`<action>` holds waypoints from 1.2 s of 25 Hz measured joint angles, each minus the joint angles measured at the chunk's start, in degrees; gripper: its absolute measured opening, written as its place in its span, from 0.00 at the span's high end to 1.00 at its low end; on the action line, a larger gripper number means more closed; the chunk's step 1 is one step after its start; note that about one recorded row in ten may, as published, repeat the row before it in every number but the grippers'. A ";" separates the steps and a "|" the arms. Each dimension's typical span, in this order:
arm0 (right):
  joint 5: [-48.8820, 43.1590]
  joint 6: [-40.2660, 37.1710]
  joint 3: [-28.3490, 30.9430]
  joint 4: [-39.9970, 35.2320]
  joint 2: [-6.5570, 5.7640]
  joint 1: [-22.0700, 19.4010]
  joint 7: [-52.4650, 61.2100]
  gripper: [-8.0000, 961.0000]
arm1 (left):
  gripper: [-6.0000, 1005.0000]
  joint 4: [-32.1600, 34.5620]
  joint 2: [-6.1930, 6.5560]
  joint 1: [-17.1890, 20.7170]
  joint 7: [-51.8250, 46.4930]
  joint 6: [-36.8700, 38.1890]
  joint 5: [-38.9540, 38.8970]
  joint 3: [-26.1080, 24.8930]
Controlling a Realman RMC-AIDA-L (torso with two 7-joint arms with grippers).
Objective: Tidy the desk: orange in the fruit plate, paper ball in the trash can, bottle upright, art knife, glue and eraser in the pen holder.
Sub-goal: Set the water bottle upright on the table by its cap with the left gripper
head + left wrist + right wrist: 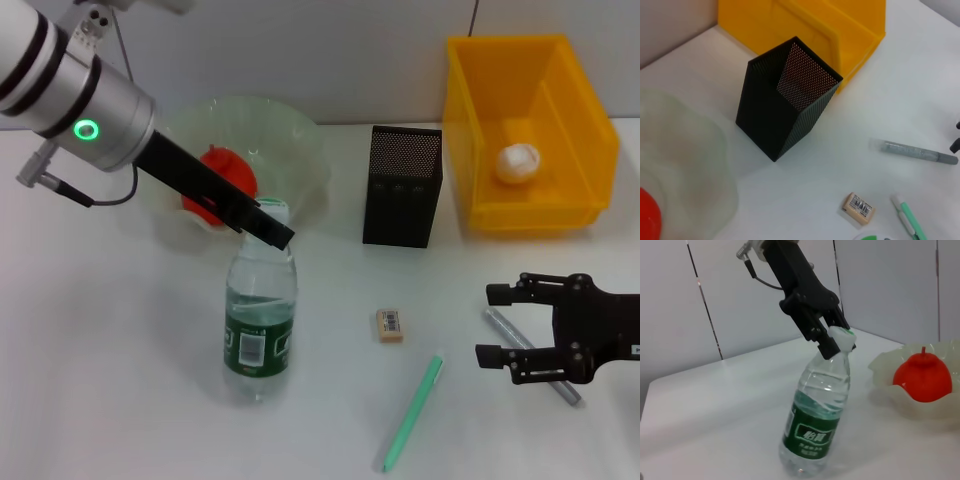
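— White desk (120,400), grey wall behind. Where are we?

— Paper ball (519,162) lies in the big yellow bin (580,120) far right; orange (923,377) sits in the pale-green scalloped bowl (300,140). The left gripper (836,342) is clamped on the cap of the clear green-labelled water bottle (259,335), which is tilted.

— Next?

— Letting go, I'd guess. The right gripper (495,325) hangs spread and empty over a grey pen-like tool (915,151); the tan eraser (390,325) and a green pen (412,412) lie near the black mesh holder (402,187).

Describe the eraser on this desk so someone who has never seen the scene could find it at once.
Start at the tall black square mesh pen holder in the middle of the white desk and look at the bare desktop in front of it. The small tan rectangular eraser lies there, flat and untouched. Unlike the long mint-green pen-shaped tool and grey pen-shaped tool nearby, it is stubby and carries a white barcode sticker.
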 joint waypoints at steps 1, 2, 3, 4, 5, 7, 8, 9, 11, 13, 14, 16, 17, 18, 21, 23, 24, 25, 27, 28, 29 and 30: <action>0.00 0.00 0.00 0.00 0.08 0.00 0.28 0.14 | 0.53 1.35 0.10 0.41 0.00 0.61 0.03 -0.08; 0.00 0.00 0.00 0.00 0.08 0.00 0.28 0.14 | 0.53 1.35 0.10 0.41 0.00 0.61 0.03 -0.08; 0.00 0.00 0.00 0.00 0.12 0.03 0.37 0.14 | 0.52 2.01 0.26 0.63 0.00 0.84 0.06 -0.11; 0.00 0.00 0.00 0.00 0.12 0.03 0.37 0.14 | 0.52 2.01 0.26 0.63 0.00 0.84 0.06 -0.11; 0.00 0.00 0.00 0.00 0.15 0.03 0.37 0.14 | 0.52 2.38 0.38 0.80 -0.01 0.99 0.06 -0.14; 0.00 0.00 -0.01 -0.01 0.20 0.05 0.42 0.14 | 0.52 3.22 0.55 1.21 -0.01 1.26 0.07 -0.23; 0.00 0.00 -0.01 -0.04 0.20 0.14 0.46 0.14 | 0.52 4.17 0.58 1.58 -0.01 1.59 0.07 -0.32; 0.00 0.00 -0.01 -0.07 0.20 0.18 0.47 0.14 | 0.52 4.71 0.61 1.72 -0.01 1.70 0.07 -0.36; 0.00 0.00 -0.01 -0.09 0.20 0.21 0.49 0.14 | 0.52 5.80 0.66 2.08 -0.02 1.92 0.07 -0.36; 0.00 0.00 -0.01 -0.09 0.20 0.21 0.51 0.14 | 0.52 6.94 0.68 2.49 0.09 2.04 0.01 -0.36; 0.00 0.00 -0.01 -0.09 0.20 0.22 0.53 0.14 | 0.52 6.94 0.68 2.49 0.09 2.04 0.01 -0.36; 0.00 0.00 -0.02 -0.11 0.20 0.24 0.56 0.14 | 0.52 8.03 0.74 2.98 0.59 2.13 -0.18 -0.36; 0.00 0.00 -0.01 -0.13 0.20 0.24 0.57 0.14 | 0.52 8.77 0.75 3.27 1.01 2.16 -0.20 -0.36; 0.00 0.04 -0.01 -0.20 0.20 0.24 0.57 0.14 | 0.51 9.36 0.76 3.49 1.39 2.17 -0.19 -0.38; 0.00 0.07 -0.01 -0.27 0.20 0.25 0.57 0.14 | 0.51 10.26 0.80 3.86 2.41 2.17 -0.03 -0.42; 0.00 0.08 -0.01 -0.27 0.19 0.30 0.57 0.14 | 0.51 11.07 0.87 4.55 3.99 2.16 0.02 -0.43; 0.00 0.08 -0.01 -0.27 0.19 0.30 0.57 0.14 | 0.51 11.07 0.87 4.55 3.99 2.16 0.02 -0.43; 0.00 0.09 0.00 -0.27 0.20 0.31 0.57 0.14 | 0.51 11.07 0.87 4.55 3.99 2.16 0.02 -0.43; 0.00 0.09 0.10 -0.27 0.20 0.32 0.57 0.14 | 0.51 11.63 0.98 5.31 5.25 2.16 0.10 -0.39; 0.00 0.09 0.36 -0.27 0.19 0.33 0.57 0.14 | 0.51 11.96 1.11 5.70 5.58 2.17 0.10 -0.40; 0.00 0.09 0.36 -0.27 0.19 0.33 0.57 0.14 | 0.51 11.96 1.11 5.70 5.58 2.17 0.10 -0.40; -0.01 0.09 0.43 -0.26 0.19 0.33 0.57 0.14 | 0.51 12.63 1.24 6.22 5.84 2.13 0.11 -0.46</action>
